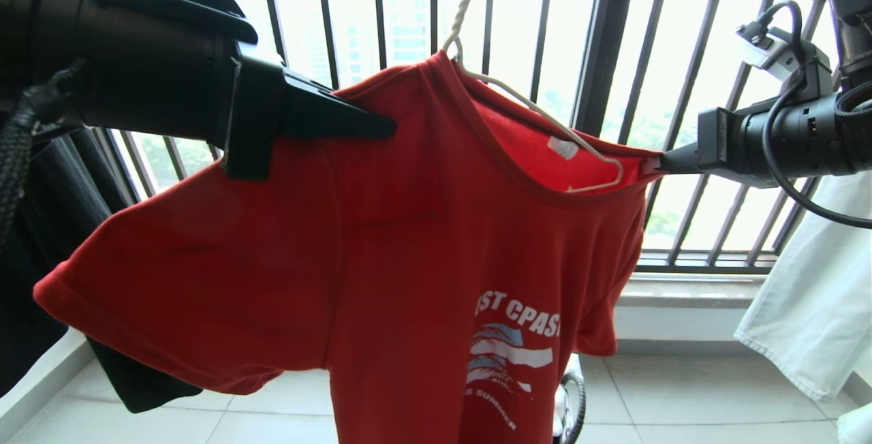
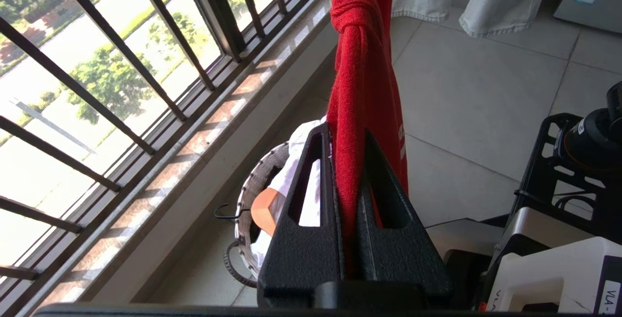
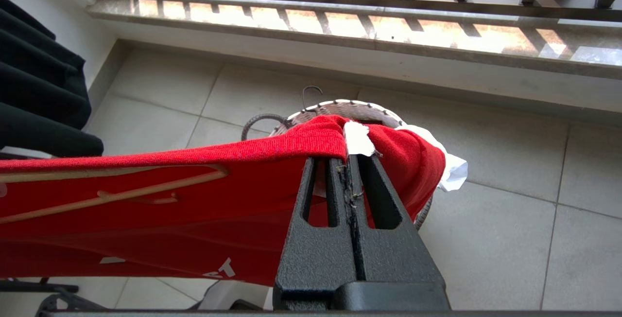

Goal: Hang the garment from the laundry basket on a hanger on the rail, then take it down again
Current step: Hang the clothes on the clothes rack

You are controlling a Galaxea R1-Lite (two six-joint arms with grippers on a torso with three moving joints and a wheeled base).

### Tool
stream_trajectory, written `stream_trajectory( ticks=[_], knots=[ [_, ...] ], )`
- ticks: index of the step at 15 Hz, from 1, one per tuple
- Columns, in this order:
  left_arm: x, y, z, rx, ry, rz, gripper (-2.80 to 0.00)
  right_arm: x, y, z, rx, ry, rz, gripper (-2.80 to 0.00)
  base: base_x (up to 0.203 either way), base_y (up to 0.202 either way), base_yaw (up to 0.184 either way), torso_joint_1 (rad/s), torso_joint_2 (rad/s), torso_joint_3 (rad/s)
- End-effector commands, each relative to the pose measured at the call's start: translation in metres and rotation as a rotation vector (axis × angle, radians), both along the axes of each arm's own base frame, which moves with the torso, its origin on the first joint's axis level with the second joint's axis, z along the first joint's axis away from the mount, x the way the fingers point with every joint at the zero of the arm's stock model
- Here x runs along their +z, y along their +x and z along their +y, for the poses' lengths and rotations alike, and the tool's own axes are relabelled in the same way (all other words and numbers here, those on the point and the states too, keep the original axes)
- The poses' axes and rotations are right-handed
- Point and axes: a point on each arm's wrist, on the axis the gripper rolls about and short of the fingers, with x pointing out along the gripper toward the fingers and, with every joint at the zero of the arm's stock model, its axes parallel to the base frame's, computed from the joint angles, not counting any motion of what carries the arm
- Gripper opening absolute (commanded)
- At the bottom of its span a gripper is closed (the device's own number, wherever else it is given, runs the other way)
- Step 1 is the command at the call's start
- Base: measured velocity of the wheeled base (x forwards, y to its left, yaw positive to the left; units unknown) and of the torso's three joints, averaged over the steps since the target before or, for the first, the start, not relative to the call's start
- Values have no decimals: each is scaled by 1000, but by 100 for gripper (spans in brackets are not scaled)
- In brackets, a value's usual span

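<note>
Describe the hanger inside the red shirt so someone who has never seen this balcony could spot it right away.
Look in front of the dark barred window railing, where a red short-sleeved T-shirt is stretched between the left gripper and the right gripper. Inside its neckline sits the thin off-white wire hanger, its twisted hook rising out of the collar. It is the only pale wire against the red cloth.

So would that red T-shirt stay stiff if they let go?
Probably not. The red T-shirt droops between the left end effector and right end effector, so it looks floppy and light; it might slip off the thin wire hanger.
</note>
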Motion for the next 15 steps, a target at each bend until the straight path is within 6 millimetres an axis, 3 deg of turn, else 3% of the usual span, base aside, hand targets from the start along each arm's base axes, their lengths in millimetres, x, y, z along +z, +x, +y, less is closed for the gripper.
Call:
stream_trajectory(
  ticks=[1, 4, 10, 15],
  knots=[
    [-10, 18, -11, 27, 23, 17, -280, 1, -1, 0, 0, 0, 11, -280, 0, 0, 0, 0, 0, 0],
    [-23, 30, -20, 28, 47, 62, -280, 2, -1, 0, 1, 3, 10, -280, 0, 0, 0, 0, 0, 0],
    [-66, 60, -40, 32, 46, 87, -280, -1, 4, 6, 19, 17, 15, -280, 0, 0, 0, 0, 0, 0],
    [-84, 53, -53, 12, -92, 69, -280, 4, 15, 21, 54, 36, -34, -280, 0, 0, 0, 0, 0, 0]
  ],
)
